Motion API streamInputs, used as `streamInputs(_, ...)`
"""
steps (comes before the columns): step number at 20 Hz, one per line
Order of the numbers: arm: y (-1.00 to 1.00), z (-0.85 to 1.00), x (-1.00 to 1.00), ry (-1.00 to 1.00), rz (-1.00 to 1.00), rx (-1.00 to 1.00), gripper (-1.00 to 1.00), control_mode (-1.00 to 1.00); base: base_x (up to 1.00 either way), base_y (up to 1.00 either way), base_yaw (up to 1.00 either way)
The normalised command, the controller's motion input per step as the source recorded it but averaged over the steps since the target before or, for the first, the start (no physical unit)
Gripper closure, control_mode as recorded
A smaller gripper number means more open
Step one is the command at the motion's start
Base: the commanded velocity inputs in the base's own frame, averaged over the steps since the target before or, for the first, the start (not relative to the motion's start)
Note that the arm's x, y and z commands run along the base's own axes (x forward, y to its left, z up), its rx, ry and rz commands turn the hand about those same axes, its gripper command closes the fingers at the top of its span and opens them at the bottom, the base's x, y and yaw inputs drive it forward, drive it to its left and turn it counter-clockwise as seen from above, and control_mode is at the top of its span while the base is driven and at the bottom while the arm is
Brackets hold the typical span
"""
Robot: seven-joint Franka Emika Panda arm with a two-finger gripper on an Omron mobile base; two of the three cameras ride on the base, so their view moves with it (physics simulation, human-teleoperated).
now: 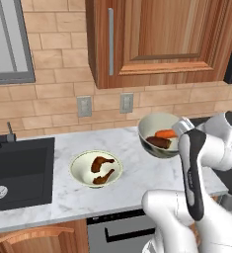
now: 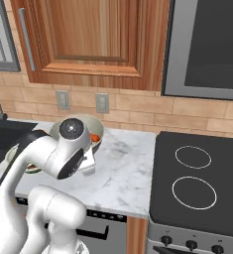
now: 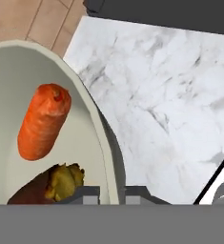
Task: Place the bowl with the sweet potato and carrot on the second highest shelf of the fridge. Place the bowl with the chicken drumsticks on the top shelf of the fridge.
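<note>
Pale-green glazed ceramic formed both bowls; neither carried readable writing or a label.

The vegetable bowl (image 1: 154, 129) held an orange carrot (image 1: 165, 133) and a dark brown sweet potato (image 1: 158, 142) lying side by side. In the left base view this bowl appeared tilted, its far rim raised, above the marble counter (image 1: 132, 173) at the gripper's own position. In the hand view the bowl's rim (image 3: 104, 143) ran between the two fingertips of the gripper (image 3: 111, 194), one tip inside the bowl near the sweet potato (image 3: 46, 188) and one outside; the fingers were clamped on that rim. The carrot (image 3: 43, 121) lay further into the bowl, beyond the fingertips.

The drumstick bowl (image 1: 83, 165) rested flat on the counter, well apart from the gripper on the sink (image 1: 19, 173) side. It contained two brown chicken drumsticks (image 1: 102, 169).

In the right base view a black stovetop (image 2: 197, 183) lay on the gripper's opposite side, with a microwave (image 2: 93, 39) above.
</note>
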Motion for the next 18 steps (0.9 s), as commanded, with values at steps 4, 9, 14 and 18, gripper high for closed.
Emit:
streamInputs(4, 0.36, 0.34, -0.94, -0.20, -0.19, 0.07, 1.00, -1.00, 0.00, 0.00, 0.00)
streamInputs(9, 0.00, 0.00, 0.00, 0.00, 0.00, 0.00, 1.00, 1.00, -1.00, -0.04, -0.29)
streamInputs(14, 0.00, 0.00, 0.00, 0.00, 0.00, 0.00, 1.00, 1.00, -0.96, -0.17, -0.48)
streamInputs(18, 0.00, 0.00, 0.00, 0.00, 0.00, 0.00, 1.00, 1.00, -0.63, -0.41, -0.56)
